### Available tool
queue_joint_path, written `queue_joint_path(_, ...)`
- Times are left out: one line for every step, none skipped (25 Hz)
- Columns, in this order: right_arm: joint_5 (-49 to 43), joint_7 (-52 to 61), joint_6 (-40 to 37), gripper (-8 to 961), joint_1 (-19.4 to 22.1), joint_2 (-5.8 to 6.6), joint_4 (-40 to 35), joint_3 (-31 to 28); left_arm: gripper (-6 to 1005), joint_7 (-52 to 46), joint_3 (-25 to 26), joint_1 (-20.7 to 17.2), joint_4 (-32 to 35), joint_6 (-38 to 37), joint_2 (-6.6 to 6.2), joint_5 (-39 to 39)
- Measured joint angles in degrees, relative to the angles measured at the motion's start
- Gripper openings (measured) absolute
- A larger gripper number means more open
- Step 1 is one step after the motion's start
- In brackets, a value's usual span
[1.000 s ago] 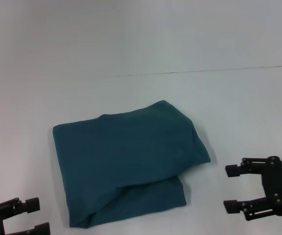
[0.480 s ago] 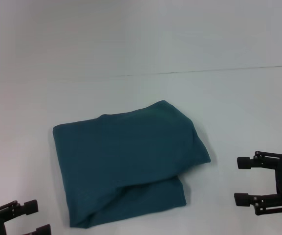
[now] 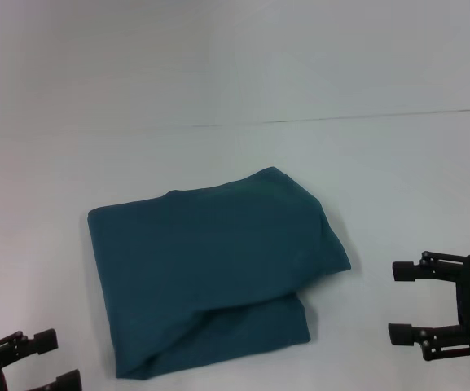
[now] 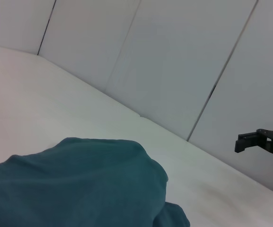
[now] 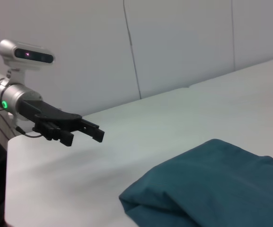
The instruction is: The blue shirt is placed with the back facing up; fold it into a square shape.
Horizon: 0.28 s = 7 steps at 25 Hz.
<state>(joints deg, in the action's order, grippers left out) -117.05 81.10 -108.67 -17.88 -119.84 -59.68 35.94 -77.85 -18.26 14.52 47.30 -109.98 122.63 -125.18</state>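
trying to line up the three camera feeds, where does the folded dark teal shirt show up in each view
Head view: the folded dark teal-blue cotton shirt lies mid-frame on the white table, between the left gripper and right gripper.
Left wrist view: the shirt fills the lower-left corner.
Right wrist view: the shirt fills the lower-right corner.
Shared landmark: the right gripper also shows in the left wrist view, and the left gripper in the right wrist view.

Blue shirt (image 3: pixel 210 277) folded into rough square, flat on table.
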Motion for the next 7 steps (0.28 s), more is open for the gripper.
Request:
queue_joint_path(-0.1,0.0,-0.1,922,0.0,0.02,0.0,0.1,849,0.0,0.0,0.0,0.0,0.0,-0.06,-0.1)
queue_joint_path(-0.2,0.0,-0.1,922,0.0,0.02,0.0,0.2,849,0.0,0.0,0.0,0.0,0.0,-0.09,-0.2)
queue_joint_path(-0.2,0.0,-0.2,922,0.0,0.00,0.0,0.4,849,0.0,0.0,0.0,0.1,0.0,-0.15,-0.2)
queue_joint_path(-0.3,0.0,-0.3,922,0.0,-0.02,0.0,0.5,849,0.0,0.0,0.1,0.1,0.0,-0.18,-0.2)
queue_joint_path(-0.3,0.0,-0.4,922,0.1,-0.04,0.0,0.7,849,0.0,0.0,0.1,0.1,0.0,-0.21,-0.2)
queue_joint_path(-0.3,0.0,-0.5,922,0.2,-0.05,0.1,1.0,849,0.0,0.0,0.1,0.2,0.0,-0.23,-0.3)
queue_joint_path(-0.3,0.0,-0.6,922,0.2,-0.06,0.3,1.4,849,0.0,0.0,0.1,0.2,0.0,-0.23,-0.3)
